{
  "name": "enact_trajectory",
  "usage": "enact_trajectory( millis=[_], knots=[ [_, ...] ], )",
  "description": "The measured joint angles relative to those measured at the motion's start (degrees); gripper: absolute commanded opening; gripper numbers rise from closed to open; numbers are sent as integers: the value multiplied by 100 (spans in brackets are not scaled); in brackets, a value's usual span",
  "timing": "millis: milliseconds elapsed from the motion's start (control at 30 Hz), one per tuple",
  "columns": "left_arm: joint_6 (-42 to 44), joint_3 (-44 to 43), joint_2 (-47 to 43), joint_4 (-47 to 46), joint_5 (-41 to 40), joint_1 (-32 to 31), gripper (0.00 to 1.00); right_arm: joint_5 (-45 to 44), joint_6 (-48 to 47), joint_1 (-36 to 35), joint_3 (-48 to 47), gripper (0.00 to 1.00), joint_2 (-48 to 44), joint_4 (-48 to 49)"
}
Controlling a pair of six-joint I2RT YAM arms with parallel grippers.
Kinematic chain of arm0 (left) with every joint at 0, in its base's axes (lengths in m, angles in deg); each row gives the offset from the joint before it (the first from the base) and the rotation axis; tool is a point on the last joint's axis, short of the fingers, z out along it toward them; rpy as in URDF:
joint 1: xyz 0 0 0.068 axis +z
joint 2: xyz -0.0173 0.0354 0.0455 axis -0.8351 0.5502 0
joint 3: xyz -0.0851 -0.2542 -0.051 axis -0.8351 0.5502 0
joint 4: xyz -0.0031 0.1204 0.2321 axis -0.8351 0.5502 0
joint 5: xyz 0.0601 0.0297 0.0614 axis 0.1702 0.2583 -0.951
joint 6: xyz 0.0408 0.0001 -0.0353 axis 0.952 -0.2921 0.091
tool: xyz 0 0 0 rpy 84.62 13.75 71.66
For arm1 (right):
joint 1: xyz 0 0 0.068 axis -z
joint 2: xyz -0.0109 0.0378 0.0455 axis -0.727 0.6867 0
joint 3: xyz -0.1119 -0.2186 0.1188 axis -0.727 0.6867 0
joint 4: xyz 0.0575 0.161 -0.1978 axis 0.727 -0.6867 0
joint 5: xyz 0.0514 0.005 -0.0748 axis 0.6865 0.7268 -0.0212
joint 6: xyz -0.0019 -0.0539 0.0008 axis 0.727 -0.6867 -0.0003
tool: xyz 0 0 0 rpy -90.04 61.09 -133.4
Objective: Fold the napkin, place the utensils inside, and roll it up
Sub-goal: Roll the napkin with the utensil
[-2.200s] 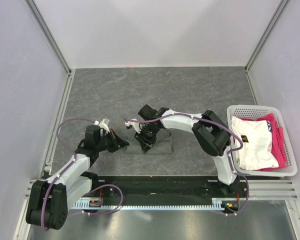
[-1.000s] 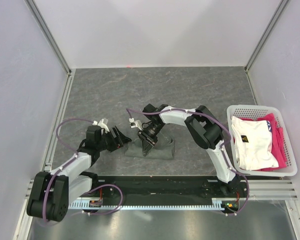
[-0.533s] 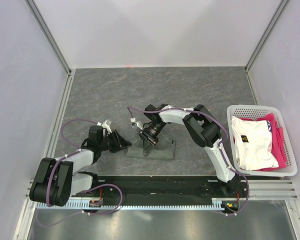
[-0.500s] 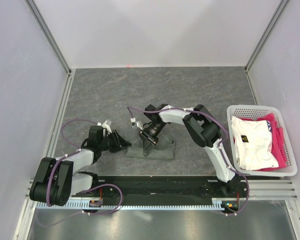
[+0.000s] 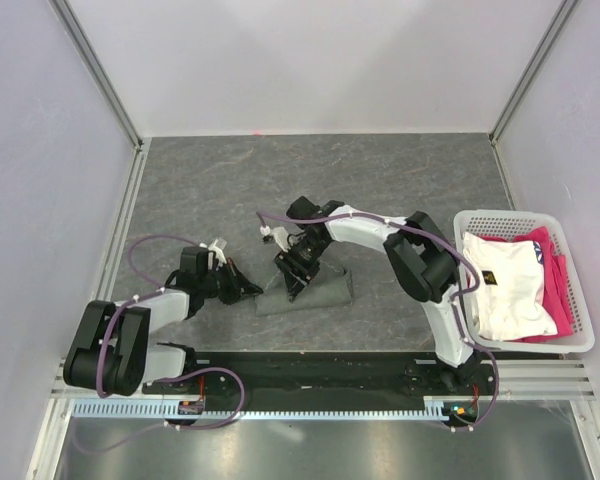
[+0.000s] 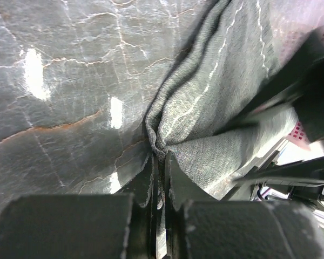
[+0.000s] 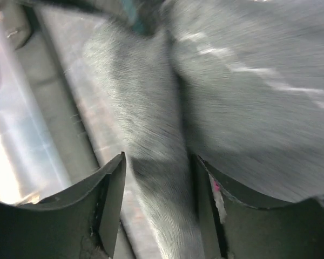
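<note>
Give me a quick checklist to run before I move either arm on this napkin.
1. Left gripper pinching the napkin: ok, shut on a fold at its end.
2. Right gripper hold: not ok; its fingers straddle the cloth, but they are opening.
3. Utensils inside: cannot tell, none visible.
4. Napkin clear of the basket: ok, well apart.
5. Napkin end tidy: not ok, bunched and wrinkled at the pinch.
</note>
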State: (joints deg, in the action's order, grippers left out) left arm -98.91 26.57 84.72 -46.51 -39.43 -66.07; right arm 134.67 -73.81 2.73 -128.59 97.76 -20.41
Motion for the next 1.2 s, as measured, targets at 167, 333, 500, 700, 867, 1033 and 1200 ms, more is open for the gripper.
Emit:
enact_trajectory(
  millis=[167, 333, 500, 700, 867, 1033, 1200],
  knots=[
    [2, -120, 107, 157, 13, 0, 2, -1163, 136, 59, 420, 65, -909, 761],
    [4, -175, 133, 256, 13, 0, 2, -2131, 162, -57, 1187, 70, -1950, 1429],
    [33, -385, 271, 540, 13, 0, 2, -3746, -146, -1130, 2354, 71, -2957, 2103],
    [74, -678, 494, 879, 13, 0, 2, -5053, -551, -2240, 3071, 70, -3171, 2741],
    [87, -820, 638, 1003, 26, 0, 2, -5587, -798, -2350, 3117, 70, -2892, 3045],
    [103, -863, 697, 1043, 57, 0, 2, -5770, -979, -2350, 3117, 70, -2529, 3213],
    [136, -901, 752, 1060, 116, 0, 2, -5768, -1082, -2337, 3060, 65, -2312, 3263]
  ],
)
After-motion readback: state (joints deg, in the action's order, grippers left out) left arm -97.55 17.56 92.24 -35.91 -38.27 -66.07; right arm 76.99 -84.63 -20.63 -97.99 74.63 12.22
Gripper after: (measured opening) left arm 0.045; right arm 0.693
